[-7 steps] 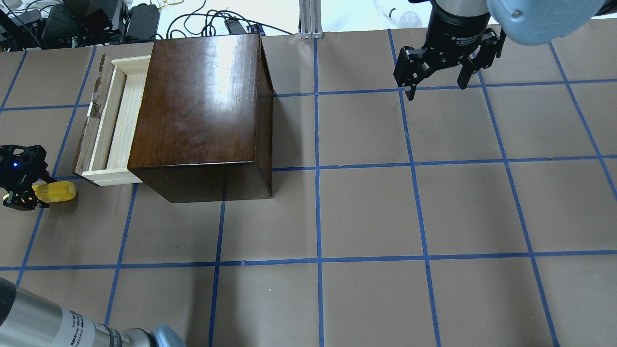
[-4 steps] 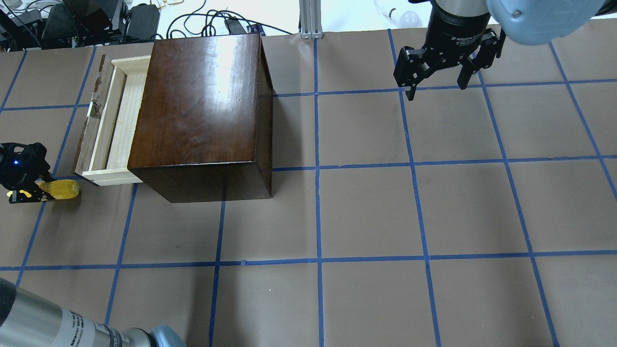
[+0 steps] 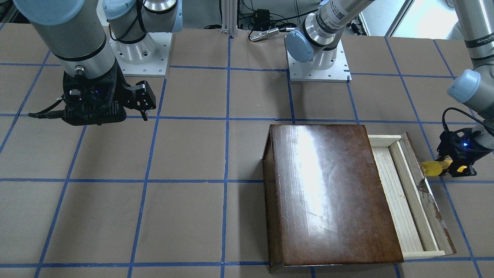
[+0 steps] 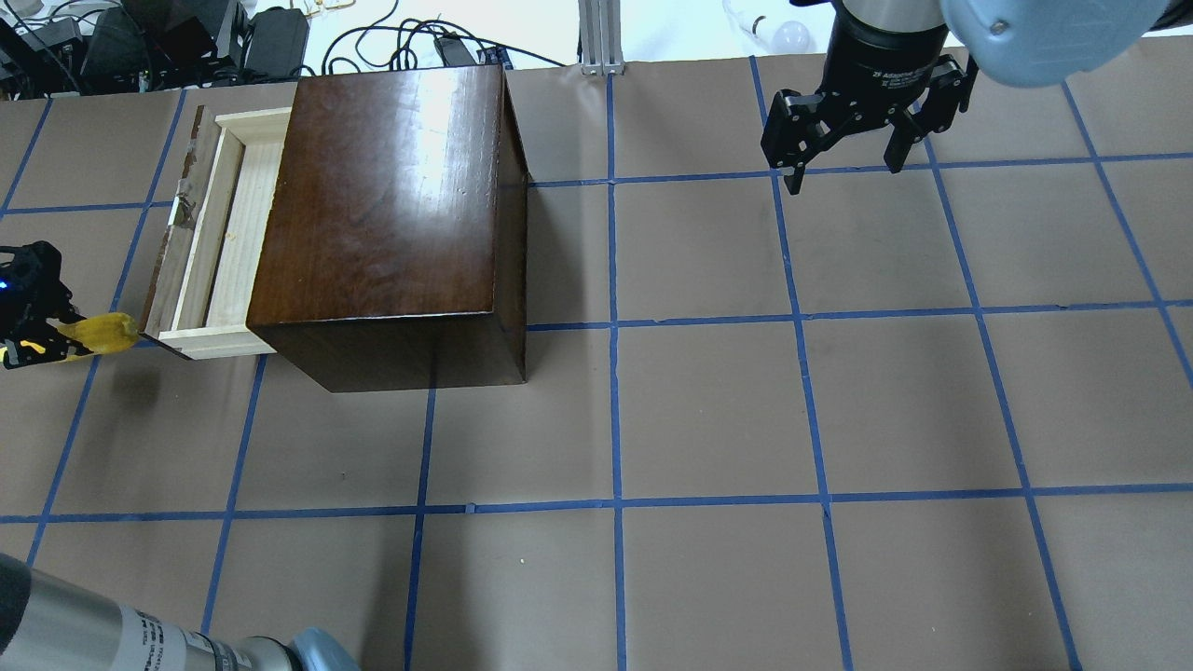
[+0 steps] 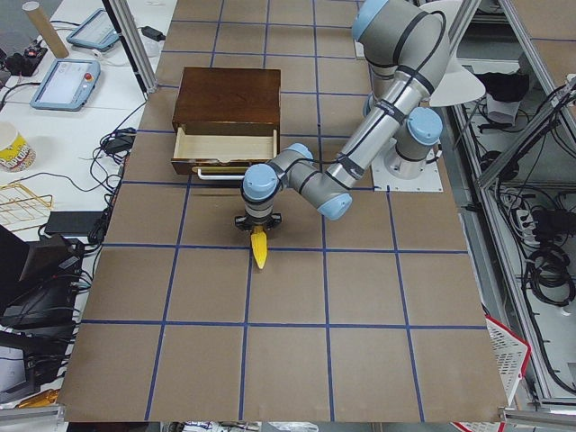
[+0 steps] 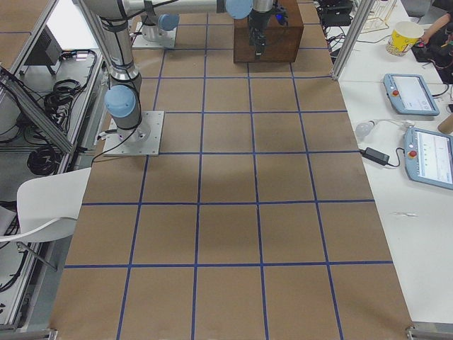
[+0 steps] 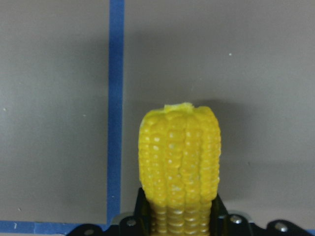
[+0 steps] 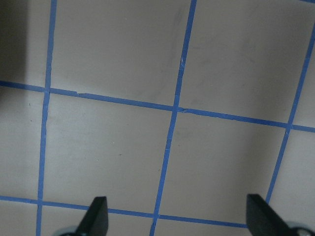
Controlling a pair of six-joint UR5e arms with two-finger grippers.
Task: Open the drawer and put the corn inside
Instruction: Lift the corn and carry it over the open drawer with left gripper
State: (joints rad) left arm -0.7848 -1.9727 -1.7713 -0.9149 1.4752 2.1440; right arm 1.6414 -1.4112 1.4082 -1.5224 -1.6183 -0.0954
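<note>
**Item 1: drawer** (image 4: 224,233). Pale wood tray with a chipped dark front panel. It stands part-way out of the box (image 4: 382,196) on the side towards the left arm, with a strip of its pale floor exposed.

**Item 2: box.** Glossy dark brown. It stands on the desk (image 4: 708,410), which is covered by a brown sheet crossed with blue tape lines.

**Item 3: corn** (image 4: 102,333). Yellow cob, outside the drawer. It is gripped at one end, and its free end points towards the front panel's corner nearest the robot. It is held off the desk (its shadow lies separately on the paper). From overhead the free end seems to stop just short of the panel, though contact cannot be ruled out.

**Item 4: left pincer** (image 4: 58,337). It is pinching the corn, with a finger pressed against each side of the cob. In the wrist view the kernels rise from between the two fingers.

**Item 5: right pincer** (image 4: 846,168). Spread wide, it hovers over the desk's far right part, well apart from the box. In its wrist view the two fingertips sit near the lower corners, with only taped paper between them.
</note>
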